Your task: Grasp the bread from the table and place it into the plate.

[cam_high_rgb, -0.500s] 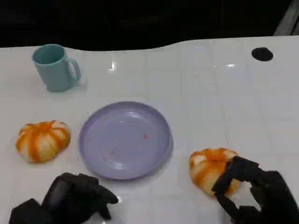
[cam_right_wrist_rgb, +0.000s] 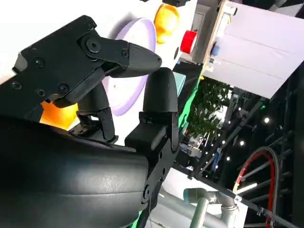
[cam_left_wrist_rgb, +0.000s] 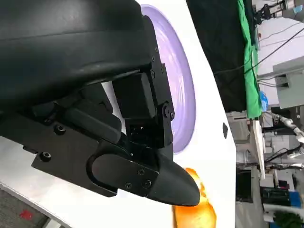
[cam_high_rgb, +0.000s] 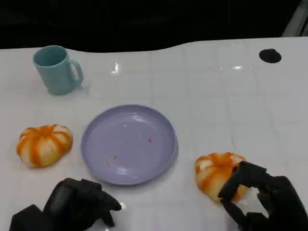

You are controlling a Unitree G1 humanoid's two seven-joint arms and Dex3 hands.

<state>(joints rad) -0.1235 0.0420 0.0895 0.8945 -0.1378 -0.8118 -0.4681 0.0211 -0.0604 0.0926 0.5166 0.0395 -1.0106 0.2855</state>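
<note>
While the white table (cam_high_rgb: 202, 82) is seen from the head view, a lilac plate (cam_high_rgb: 129, 143) is found near its middle, bare but for a few small crumbs. Two orange-and-white striped breads are laid on the table: the left bread (cam_high_rgb: 43, 144) is set apart from the plate's left rim, and the right bread (cam_high_rgb: 217, 174) is set just off the plate's lower right rim. The right hand (cam_high_rgb: 262, 199) is placed at the right bread, with its fingers (cam_high_rgb: 240, 179) curled over the near right side of the loaf but not touching it; the loaf is seen resting on the table, and it is not gripped. In the right wrist view the same fingers (cam_right_wrist_rgb: 156, 99) are shown closed together, with a patch of the orange bread (cam_right_wrist_rgb: 59, 114) beside them and the plate beyond. The left hand (cam_high_rgb: 79, 202) is held low at the near edge, below the plate's left side, with its fingers curled in and nothing seen in them. A teal mug (cam_high_rgb: 57, 70) is stood upright at the far left, and a small black disc (cam_high_rgb: 269, 56) is seen at the far right.
</note>
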